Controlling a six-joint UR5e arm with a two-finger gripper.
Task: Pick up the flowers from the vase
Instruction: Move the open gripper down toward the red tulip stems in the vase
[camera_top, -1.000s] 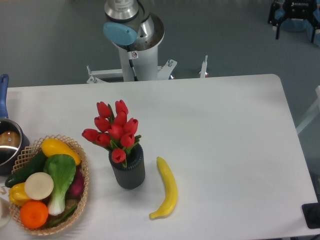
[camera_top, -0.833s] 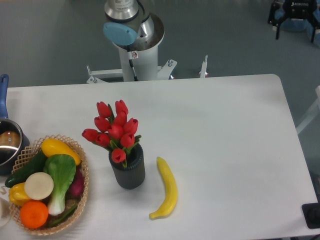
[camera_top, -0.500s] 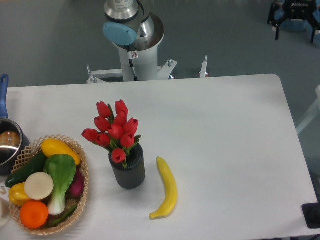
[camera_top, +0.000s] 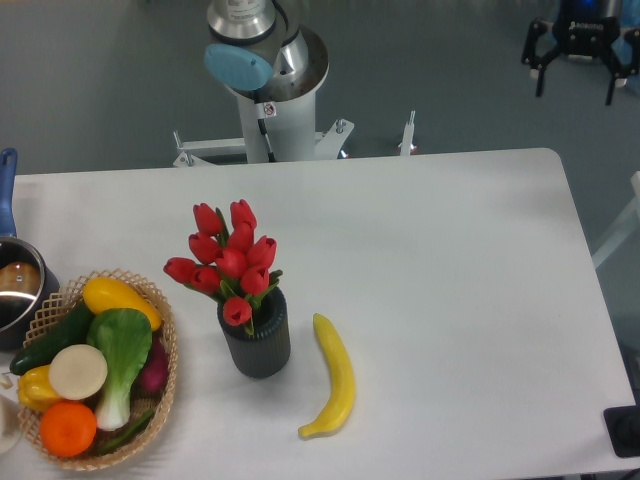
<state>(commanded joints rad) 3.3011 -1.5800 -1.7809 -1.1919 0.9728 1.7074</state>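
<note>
End effector (camera_top: 577, 62) now lower in view beyond far right corner of surface (camera_top: 470, 260), fingers spread, nothing held. Approach barely begun. Flowers (camera_top: 228, 258) unmoved, upright in vase (camera_top: 258, 340) near front edge, left of centre, beside banana (camera_top: 335, 378).

I see the flowers (camera_top: 228, 262) in the vase (camera_top: 256, 343); banana (camera_top: 335, 377) just at its three o'clock, basket (camera_top: 160, 400) at nine, pot (camera_top: 14, 290) beyond.

The vase (camera_top: 256, 343) hides the flowers' (camera_top: 228, 259) stems, and the left edge crops the pot (camera_top: 17, 283).
</note>
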